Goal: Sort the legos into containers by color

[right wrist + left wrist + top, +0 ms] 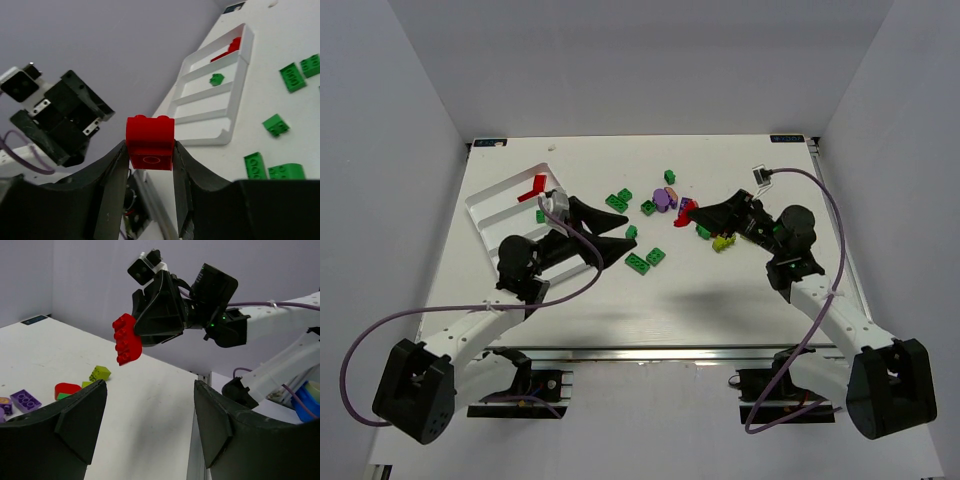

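Item 1, right gripper point(150, 152): jaws clamped on a red brick point(150, 135), held above the desk point(720, 300), right of centre.
Item 2, left gripper point(150, 390): jaws wide apart and empty, facing that brick, beside the tray point(240, 85) at far left.
Item 3, tray: red piece point(533, 187) in the farthest compartment, green piece point(216, 78) in the next.
Item 4: green bricks point(638, 262), purple brick point(662, 199) and yellow-green brick point(722, 241) loose mid-desk.
Hazards, as I judge them: my left arm sits between brick and tray, so the arms may clash. The brick may slip, or land in with the green piece.
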Controlling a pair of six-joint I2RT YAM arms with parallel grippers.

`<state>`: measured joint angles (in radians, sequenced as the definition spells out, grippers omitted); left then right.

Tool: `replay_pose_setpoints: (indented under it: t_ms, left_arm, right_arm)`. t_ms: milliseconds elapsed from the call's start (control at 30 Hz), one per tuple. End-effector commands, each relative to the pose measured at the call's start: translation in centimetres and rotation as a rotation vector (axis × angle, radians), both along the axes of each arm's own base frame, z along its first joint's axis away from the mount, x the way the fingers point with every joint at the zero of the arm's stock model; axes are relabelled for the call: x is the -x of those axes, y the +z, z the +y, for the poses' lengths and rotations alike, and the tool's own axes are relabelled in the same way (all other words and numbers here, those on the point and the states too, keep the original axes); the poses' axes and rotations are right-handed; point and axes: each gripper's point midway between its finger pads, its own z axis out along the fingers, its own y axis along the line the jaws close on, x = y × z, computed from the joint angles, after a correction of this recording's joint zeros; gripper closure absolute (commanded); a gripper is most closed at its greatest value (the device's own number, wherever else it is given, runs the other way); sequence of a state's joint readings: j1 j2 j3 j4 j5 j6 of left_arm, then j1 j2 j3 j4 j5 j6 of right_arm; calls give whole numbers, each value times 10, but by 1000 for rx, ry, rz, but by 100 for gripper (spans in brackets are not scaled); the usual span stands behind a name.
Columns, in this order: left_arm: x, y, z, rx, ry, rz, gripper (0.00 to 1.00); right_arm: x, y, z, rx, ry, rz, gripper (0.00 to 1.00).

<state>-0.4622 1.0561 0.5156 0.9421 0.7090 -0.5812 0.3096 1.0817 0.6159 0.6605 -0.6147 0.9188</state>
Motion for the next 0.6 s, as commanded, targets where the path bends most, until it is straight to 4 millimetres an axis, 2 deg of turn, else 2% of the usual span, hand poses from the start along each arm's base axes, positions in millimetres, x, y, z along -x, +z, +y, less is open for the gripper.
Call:
replay_pose_setpoints:
  t_ms: [0, 167, 233, 267, 367, 567]
  left_arm:
    - [19, 6, -5, 12, -68, -81, 20]
    - [11, -18, -19, -79, -27, -48, 20]
    - [5, -26, -22, -114, 8, -50, 21]
    - [2, -28, -22, -123, 22, -50, 21]
    - [-5, -34, -23, -153, 79, -58, 22]
    - [-13, -44, -26, -217, 143, -80, 23]
  right_arm:
    - [24, 37, 5, -107, 109, -106, 100]
    - [21, 36, 10, -141, 70, -44, 100]
    - [24, 29, 24, -120, 81, 10, 100]
    - [31, 27, 35, -107, 109, 11, 100]
    - [40, 23, 50, -103, 140, 15, 100]
    - [47, 16, 65, -87, 167, 23, 100]
